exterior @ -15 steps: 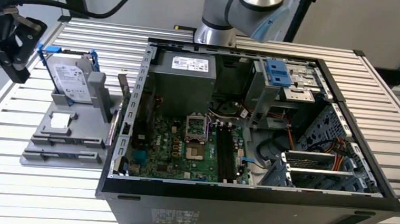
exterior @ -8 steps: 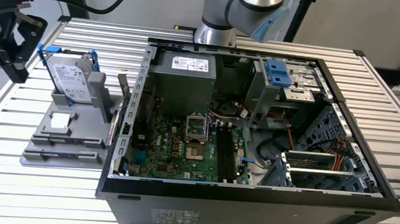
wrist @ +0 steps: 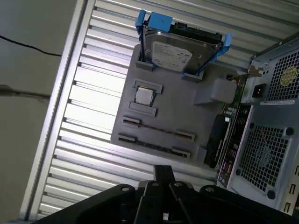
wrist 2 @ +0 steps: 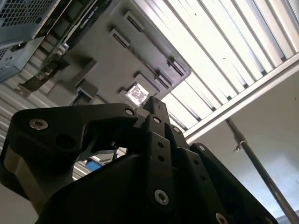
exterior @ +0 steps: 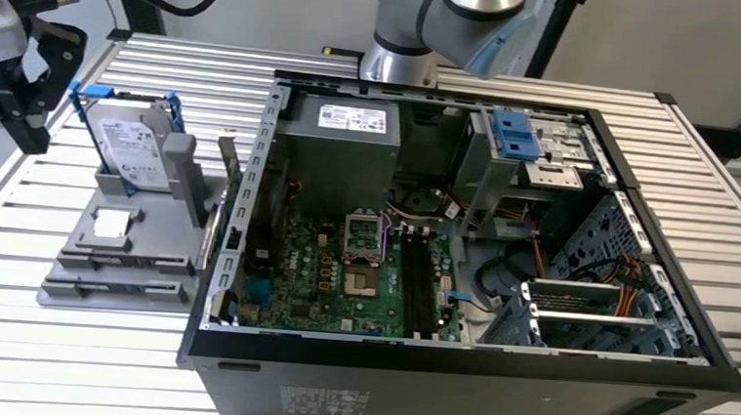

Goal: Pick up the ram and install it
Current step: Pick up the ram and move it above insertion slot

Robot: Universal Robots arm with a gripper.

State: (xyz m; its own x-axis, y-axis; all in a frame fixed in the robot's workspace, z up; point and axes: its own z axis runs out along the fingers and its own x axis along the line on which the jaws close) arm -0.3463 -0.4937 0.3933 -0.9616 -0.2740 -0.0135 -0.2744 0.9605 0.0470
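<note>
The ram (wrist: pixel 154 145) is a thin dark stick standing on edge between two clips of the grey holder (wrist: pixel 173 102), in the row nearest my gripper in the first wrist view. My gripper (wrist: pixel 163 171) hangs well above the table and apart from the ram. Its fingertips are pressed together with nothing between them, in both wrist views (wrist 2: pixel 154 103). In the exterior view the gripper (exterior: pixel 30 130) is at the far left, beside the holder (exterior: pixel 133 240). The black memory slots (exterior: pixel 418 281) lie on the motherboard inside the open computer case (exterior: pixel 465 356).
A silver hard drive in a blue frame (exterior: pixel 127 142) stands upright at the holder's back, and a small square chip (wrist: pixel 144 96) lies in front of it. The case's metal wall (exterior: pixel 242 208) rises right beside the holder. A slatted metal table (exterior: pixel 5 211) carries everything.
</note>
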